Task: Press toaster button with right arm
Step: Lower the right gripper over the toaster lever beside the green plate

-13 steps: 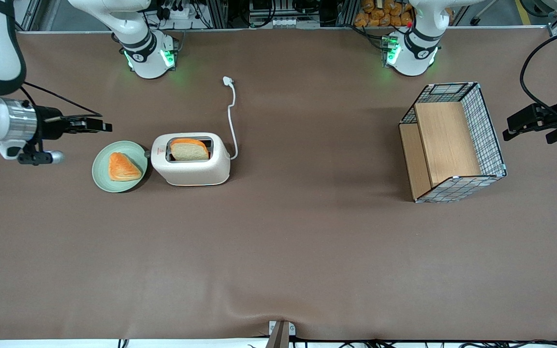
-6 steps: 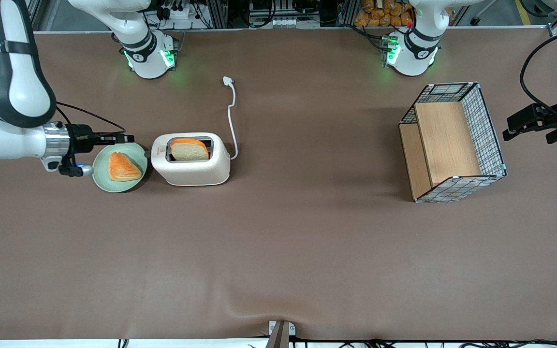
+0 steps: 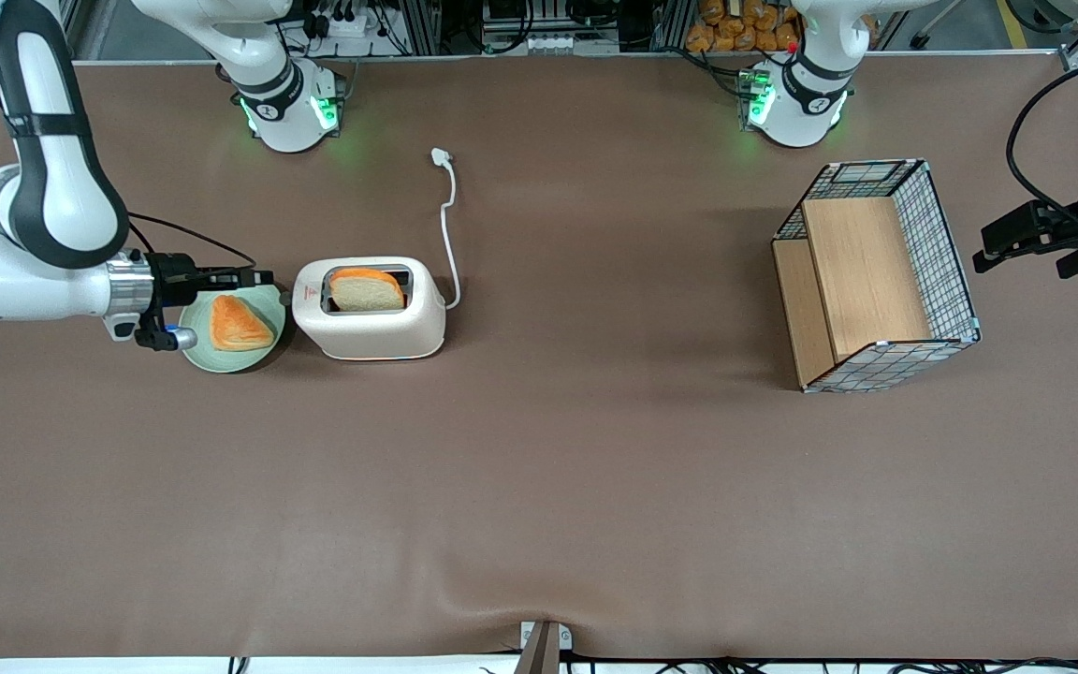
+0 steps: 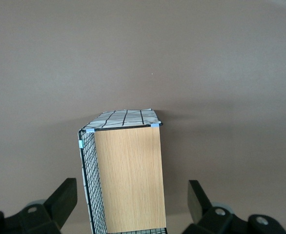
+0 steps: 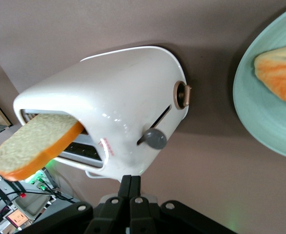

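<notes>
The cream-white toaster (image 3: 369,309) stands on the brown table with a slice of bread (image 3: 367,290) in its slot; it also shows in the right wrist view (image 5: 109,107). Its dark grey round button (image 5: 155,138) sits on the end face toward the working arm's end, seen in the front view as a small knob (image 3: 285,299). My right arm (image 3: 43,234) reaches in low, and its black gripper (image 3: 263,278) is shut and empty, tips (image 5: 131,181) over the green plate's edge, a short gap from the button.
A green plate (image 3: 197,348) with a toasted triangle (image 3: 238,323) lies beside the toaster, under my gripper. The white cord (image 3: 448,220) runs from the toaster away from the front camera. A wire-and-wood basket (image 3: 876,276) stands toward the parked arm's end.
My right arm has come down and moved toward the toaster; the shut gripper went from well outside the plate to over the plate's edge, close to the button. Toaster and bread are unmoved.
</notes>
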